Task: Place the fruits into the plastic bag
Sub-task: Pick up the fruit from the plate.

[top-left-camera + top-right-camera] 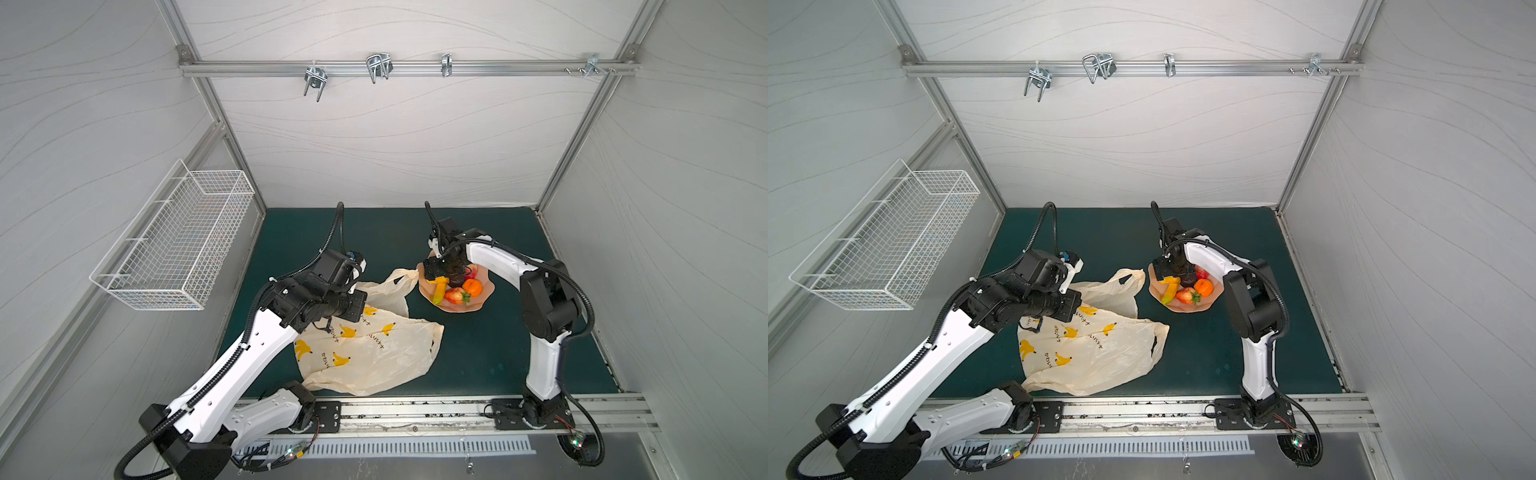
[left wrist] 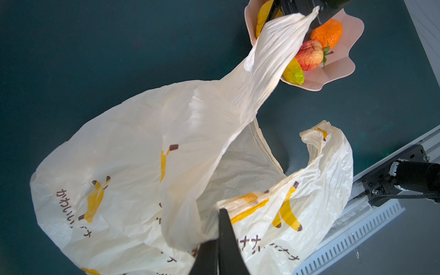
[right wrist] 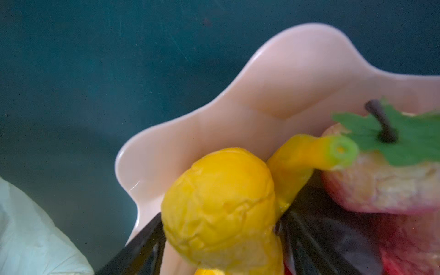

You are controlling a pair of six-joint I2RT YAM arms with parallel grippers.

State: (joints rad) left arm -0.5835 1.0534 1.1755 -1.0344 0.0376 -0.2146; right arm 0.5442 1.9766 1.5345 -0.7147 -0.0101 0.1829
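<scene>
The cream plastic bag (image 1: 374,353) with banana prints lies crumpled on the green mat. My left gripper (image 2: 220,228) is shut on its mouth edge and holds it up, so the mouth gapes. One loop handle (image 1: 405,276) reaches toward the pink dish (image 1: 478,305). In that dish lie the fruits: two bananas, a strawberry (image 1: 455,296), an orange (image 1: 472,287) and a dark brown piece (image 1: 457,280). My right gripper (image 3: 221,214) is down in the dish with a finger against each side of a banana.
A white wire basket (image 1: 174,245) hangs on the left wall. Metal hooks (image 1: 378,66) sit on the rail high at the back. A metal rail (image 1: 415,411) runs along the table's front edge. A red fruit with a green leaf (image 3: 381,185) lies beside the banana stem.
</scene>
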